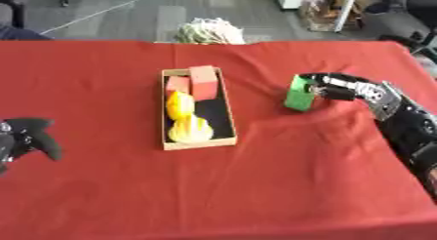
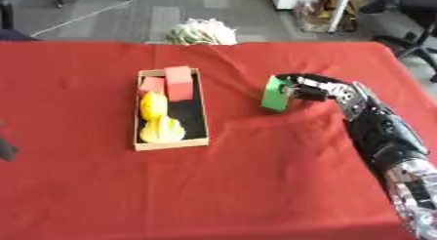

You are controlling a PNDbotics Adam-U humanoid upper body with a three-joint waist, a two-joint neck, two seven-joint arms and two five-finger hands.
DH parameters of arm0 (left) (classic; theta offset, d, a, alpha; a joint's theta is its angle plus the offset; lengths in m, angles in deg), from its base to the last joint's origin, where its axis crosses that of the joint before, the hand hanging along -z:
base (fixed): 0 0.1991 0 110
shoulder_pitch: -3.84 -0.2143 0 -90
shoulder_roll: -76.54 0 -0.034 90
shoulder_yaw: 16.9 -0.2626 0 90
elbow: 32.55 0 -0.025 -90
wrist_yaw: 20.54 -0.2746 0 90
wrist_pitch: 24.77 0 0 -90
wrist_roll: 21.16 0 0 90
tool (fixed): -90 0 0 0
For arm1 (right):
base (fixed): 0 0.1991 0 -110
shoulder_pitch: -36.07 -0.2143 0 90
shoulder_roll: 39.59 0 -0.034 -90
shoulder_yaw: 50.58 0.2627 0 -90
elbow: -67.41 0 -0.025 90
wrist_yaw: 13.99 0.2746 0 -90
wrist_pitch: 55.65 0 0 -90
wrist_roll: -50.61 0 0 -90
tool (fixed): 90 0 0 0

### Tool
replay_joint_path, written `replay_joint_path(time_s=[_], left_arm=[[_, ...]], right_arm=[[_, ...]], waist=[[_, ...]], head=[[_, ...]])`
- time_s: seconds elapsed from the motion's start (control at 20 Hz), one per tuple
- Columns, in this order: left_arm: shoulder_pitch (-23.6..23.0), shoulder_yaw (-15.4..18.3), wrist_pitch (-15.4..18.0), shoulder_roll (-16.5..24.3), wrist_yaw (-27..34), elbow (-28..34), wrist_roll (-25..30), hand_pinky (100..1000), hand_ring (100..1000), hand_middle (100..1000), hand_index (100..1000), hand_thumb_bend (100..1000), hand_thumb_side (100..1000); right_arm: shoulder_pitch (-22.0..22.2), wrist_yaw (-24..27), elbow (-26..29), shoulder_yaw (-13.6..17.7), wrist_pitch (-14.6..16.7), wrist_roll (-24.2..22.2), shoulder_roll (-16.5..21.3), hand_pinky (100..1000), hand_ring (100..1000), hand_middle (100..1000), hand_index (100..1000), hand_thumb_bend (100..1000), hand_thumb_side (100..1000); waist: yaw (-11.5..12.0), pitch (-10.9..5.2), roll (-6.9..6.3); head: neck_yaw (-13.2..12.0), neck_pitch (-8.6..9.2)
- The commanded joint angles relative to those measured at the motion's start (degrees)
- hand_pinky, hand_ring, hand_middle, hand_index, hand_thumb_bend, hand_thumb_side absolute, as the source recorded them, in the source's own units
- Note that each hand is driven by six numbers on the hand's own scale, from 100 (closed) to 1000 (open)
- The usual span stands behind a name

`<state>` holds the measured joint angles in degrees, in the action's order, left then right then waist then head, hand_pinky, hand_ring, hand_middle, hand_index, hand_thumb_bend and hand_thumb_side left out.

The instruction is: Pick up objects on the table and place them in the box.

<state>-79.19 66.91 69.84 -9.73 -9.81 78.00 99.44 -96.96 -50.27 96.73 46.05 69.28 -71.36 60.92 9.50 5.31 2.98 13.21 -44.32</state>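
A: Report the work surface.

B: A table under a red cloth. A shallow cardboard box lies left of centre, long side running away from the robot, black inside.

A: Box contents?

B: Two red blocks at the far end: a small one on the left, a taller one just beside it on the right, standing above the box rim. Nearer the robot, a yellow item lies along the left wall, and a second yellow, ribbed item sits at the near end. The two yellow items touch or nearly touch; which one cannot be told. The right side of the box floor is bare black.

A: Position of the remaining object?

B: A green block stands on the cloth to the right of the box, apart from it, slightly tilted.

A: Right hand status?

B: The right hand comes in from the right side. Its fingers are curled round the top and right side of the green block, grasping it. The block's base is at cloth level; whether it rests on the cloth or is just clear cannot be told.

A: Left hand status?

B: The left hand shows at the lower left edge, over the cloth, well apart from the box. Fingers relaxed, holding nothing.

A: Anything beyond the table?

B: A pale bundle on the floor past the far edge.
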Motion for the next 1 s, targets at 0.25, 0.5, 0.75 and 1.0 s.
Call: replay_joint_path(time_s=[0.25, 0.5, 0.75, 1.0], left_arm=[[0.4, 0.3, 0.0, 1.2, 0.0, 0.8, 0.3, 720, 586, 569, 823, 100, 867], [0.4, 0.3, 0.0, 1.2, 0.0, 0.8, 0.4, 720, 587, 570, 823, 100, 868], [0.3, 0.2, 0.0, 1.2, 0.0, 0.8, 0.5, 721, 588, 571, 823, 100, 870], [0.3, 0.2, 0.0, 1.1, 0.0, 0.8, 0.6, 721, 589, 572, 823, 100, 872]], right_arm=[[0.6, 4.7, 0.3, -1.8, -0.1, -5.9, -1.7, 896, 928, 935, 1000, 100, 1000], [0.7, 3.6, 2.9, -2.8, -0.4, -7.2, -1.6, 900, 936, 948, 1000, 100, 1000], [1.0, -6.8, 8.1, -4.4, 1.4, -6.4, -1.6, 910, 932, 915, 1000, 100, 486], [1.1, -13.7, 9.0, -4.5, 2.5, -4.2, -2.2, 905, 918, 856, 1000, 100, 260]], waist=[[0.0, -0.83, -0.03], [0.0, -0.82, 0.02], [0.0, -0.81, 0.07], [0.1, -0.81, 0.07]], head=[[-0.1, 0.2], [-0.1, 0.2], [-0.1, 0.2], [0.0, 0.2]])
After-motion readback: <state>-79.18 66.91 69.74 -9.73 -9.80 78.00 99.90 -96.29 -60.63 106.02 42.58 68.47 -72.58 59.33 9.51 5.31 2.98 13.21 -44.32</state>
